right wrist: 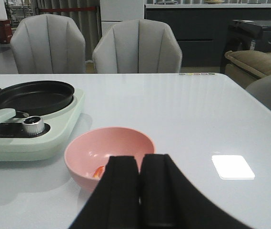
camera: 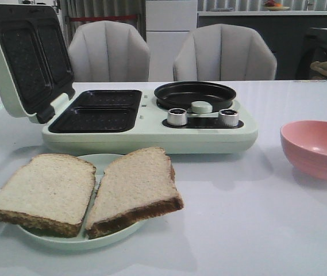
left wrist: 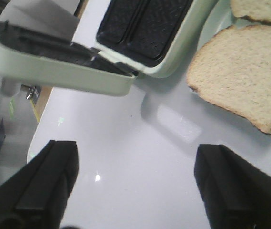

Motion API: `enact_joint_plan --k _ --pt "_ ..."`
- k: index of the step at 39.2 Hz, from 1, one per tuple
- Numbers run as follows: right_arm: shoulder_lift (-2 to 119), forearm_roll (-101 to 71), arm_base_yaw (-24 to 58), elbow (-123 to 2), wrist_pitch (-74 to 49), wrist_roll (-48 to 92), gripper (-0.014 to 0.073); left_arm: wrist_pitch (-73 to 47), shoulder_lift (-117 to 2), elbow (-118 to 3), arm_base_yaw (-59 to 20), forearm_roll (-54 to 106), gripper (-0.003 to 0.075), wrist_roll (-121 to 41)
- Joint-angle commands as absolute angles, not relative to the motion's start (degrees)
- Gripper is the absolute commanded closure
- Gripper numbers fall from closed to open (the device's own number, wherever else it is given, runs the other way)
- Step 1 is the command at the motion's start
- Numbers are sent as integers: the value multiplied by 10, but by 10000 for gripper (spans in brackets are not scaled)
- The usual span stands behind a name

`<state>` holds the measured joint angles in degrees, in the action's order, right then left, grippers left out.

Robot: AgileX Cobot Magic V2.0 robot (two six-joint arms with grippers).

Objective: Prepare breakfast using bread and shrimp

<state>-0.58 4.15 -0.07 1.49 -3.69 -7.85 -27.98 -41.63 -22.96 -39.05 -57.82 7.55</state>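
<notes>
Two bread slices (camera: 83, 192) lie on a plate (camera: 103, 238) at 7 o'clock of the open sandwich maker (camera: 146, 118). Left tool (left wrist: 135, 186) gapes wide above the table (camera: 238, 230). Right tool (right wrist: 140, 191) pinched closed, empty, near the pink bowl (right wrist: 109, 152) holding shrimp (right wrist: 98, 171). Best approach: lower over a slice edge, grip crust gently.

Two bread slices (camera: 83, 192) flat on plate (camera: 103, 164); shrimp (right wrist: 98, 172) in pink bowl (right wrist: 85, 155).

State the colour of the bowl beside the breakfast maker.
The bowl is plain pink, clearest in the front view.
</notes>
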Motion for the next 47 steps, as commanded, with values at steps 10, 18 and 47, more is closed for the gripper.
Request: enact_joint_plan --k 10,18,47 --pt "-18 50 -4 6 8 -75 454 -286 -598 -249 -470 -669 169 91" --pt "-18 50 -4 6 8 -75 454 -297 -695 -281 -471 -677 169 104" --pt "-18 50 -4 6 8 -75 454 -323 -836 -334 -471 -681 169 120"
